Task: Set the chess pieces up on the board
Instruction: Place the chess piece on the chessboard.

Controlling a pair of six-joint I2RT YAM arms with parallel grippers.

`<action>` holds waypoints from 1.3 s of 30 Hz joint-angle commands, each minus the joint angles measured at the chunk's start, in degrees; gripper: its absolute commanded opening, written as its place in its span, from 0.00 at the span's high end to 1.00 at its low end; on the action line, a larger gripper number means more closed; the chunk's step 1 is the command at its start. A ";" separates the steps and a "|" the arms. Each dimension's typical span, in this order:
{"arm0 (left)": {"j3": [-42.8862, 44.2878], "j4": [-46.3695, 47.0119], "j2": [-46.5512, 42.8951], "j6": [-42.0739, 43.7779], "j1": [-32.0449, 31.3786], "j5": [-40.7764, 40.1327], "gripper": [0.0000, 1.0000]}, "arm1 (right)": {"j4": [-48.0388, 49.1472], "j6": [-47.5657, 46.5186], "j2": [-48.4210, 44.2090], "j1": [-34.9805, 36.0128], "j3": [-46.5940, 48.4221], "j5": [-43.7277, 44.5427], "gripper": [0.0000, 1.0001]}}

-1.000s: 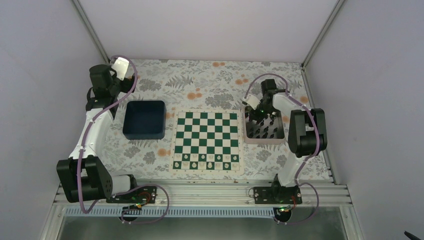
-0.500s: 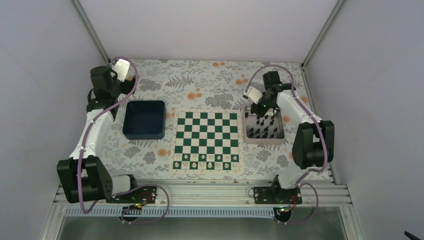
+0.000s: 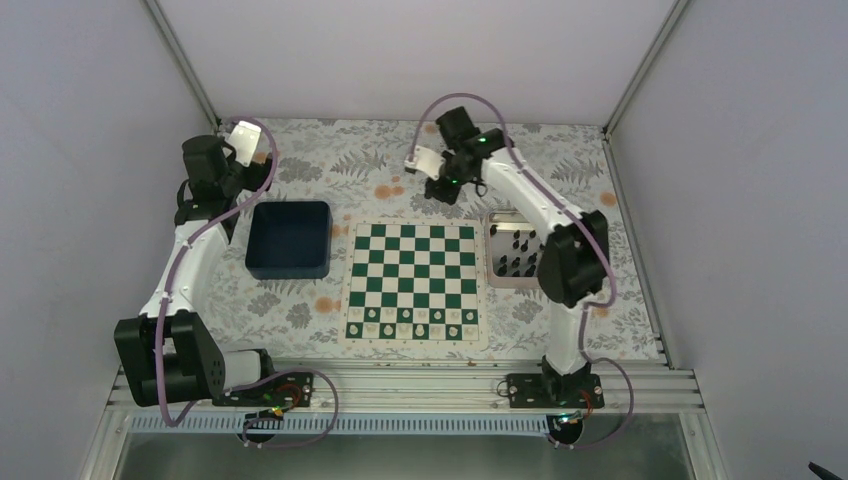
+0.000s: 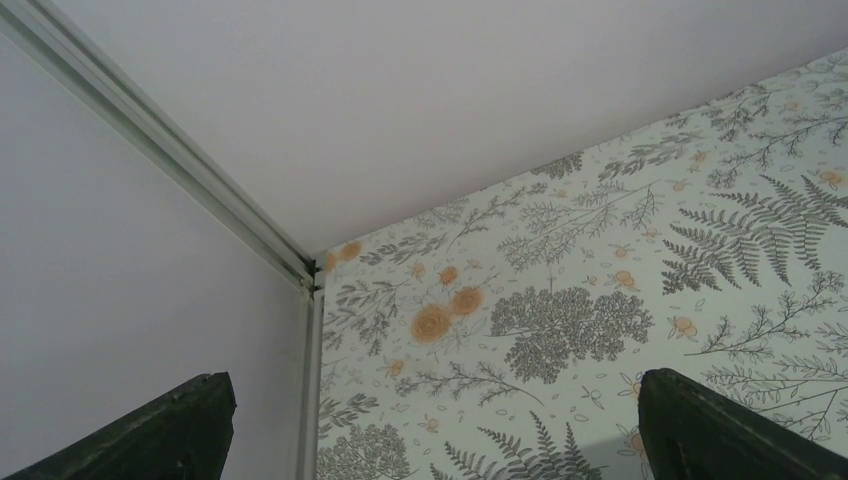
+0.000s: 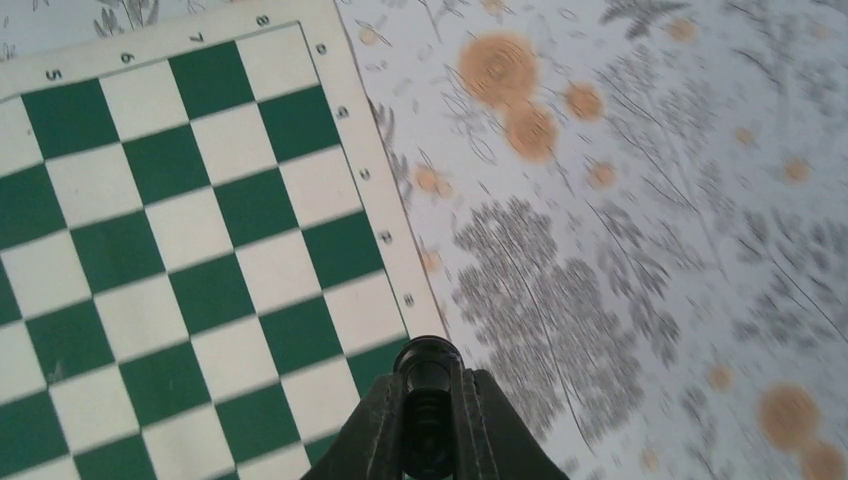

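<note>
My left gripper (image 4: 432, 388) is up at the far left corner of the bench (image 3: 380, 170), fingers wide apart, nothing between them. Dark blue bin (image 3: 289, 238) sits just left of the board (image 3: 413, 280). The board lies flat mid-bench, with white pieces (image 3: 412, 320) lined up on its two near rows and the other squares bare. My right gripper (image 5: 428, 405) hangs past the board's far edge, closed tight on one black chess piece (image 5: 427, 365); in the wrist view the piece sits over the board's white border. The rest of the chess pieces (image 3: 520, 262) stand in the silver tray (image 3: 497, 250), just right of the board, partly hidden by my right arm.
</note>
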 commanded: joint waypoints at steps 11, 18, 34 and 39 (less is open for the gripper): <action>-4.26 3.11 -2.76 0.05 0.18 -0.54 0.00 | 0.00 2.77 17.99 7.95 10.64 -1.03 0.95; -5.21 3.83 -2.45 0.01 0.16 -0.65 0.00 | 0.64 3.08 20.80 8.51 9.68 0.77 0.95; -6.36 4.49 -1.90 -0.47 0.18 -0.09 0.00 | 2.98 2.81 20.99 8.08 4.58 2.12 0.96; -6.84 4.68 -1.84 -0.69 0.14 -0.16 0.00 | 3.73 2.89 21.37 8.01 4.33 2.71 0.96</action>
